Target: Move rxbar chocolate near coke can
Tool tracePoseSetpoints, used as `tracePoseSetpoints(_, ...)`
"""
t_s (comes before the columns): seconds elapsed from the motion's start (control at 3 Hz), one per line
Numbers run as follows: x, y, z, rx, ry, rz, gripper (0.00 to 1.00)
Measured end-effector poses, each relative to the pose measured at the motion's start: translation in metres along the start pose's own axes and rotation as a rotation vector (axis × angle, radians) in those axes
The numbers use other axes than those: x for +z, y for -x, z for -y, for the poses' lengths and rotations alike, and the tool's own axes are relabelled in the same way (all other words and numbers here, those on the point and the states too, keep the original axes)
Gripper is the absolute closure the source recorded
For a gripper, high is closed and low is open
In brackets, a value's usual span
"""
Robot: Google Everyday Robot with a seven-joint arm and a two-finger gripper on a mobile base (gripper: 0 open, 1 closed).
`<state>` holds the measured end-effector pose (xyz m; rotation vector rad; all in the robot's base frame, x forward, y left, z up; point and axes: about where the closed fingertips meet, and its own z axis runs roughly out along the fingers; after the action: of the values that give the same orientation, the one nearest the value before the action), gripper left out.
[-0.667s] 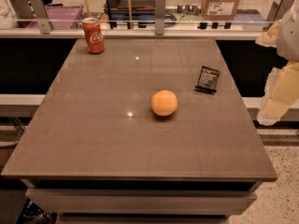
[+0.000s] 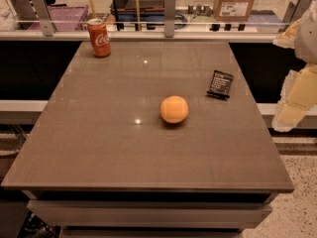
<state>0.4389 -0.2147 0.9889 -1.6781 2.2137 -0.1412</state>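
1. The rxbar chocolate (image 2: 220, 84) lay flat on the table (image 2: 124, 157), right side, near the right edge, in the far half. Black wrapper w/ white text, turned a bit askew.
2. The orange fruit (image 2: 174, 109) sat near the centre, down-left of the bar. It was close to it but apart.
3. The coke can (image 2: 99, 37) stood upright at the far-left corner, well apart from the bar and across the table from it.
4. The arm was off the table's right edge, partly cut by the view's border. Its cream-coloured gripper (image 2: 296, 100) hung beside the edge, just right of the bar and touching nothing on the table. It was open, holding nothing.
5. Counts: 1 bar, 1 can, 1 orange, 1 arm w/ 1 gripper.
6. Behind the table were a rail w/ 3 grey posts (image 2: 170, 13) and a cardboard box (image 2: 237, 3) on the floor beyond.
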Motion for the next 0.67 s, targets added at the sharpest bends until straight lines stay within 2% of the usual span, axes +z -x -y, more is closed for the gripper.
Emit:
tracePoseSetpoints(0.33,-0.0023,-0.0009,0.0008,0.051,-0.027,0.005,0.00)
tracePoseSetpoints(0.67,-0.0046,-0.0022,0.0077,0.146,-0.051,0.020,0.00)
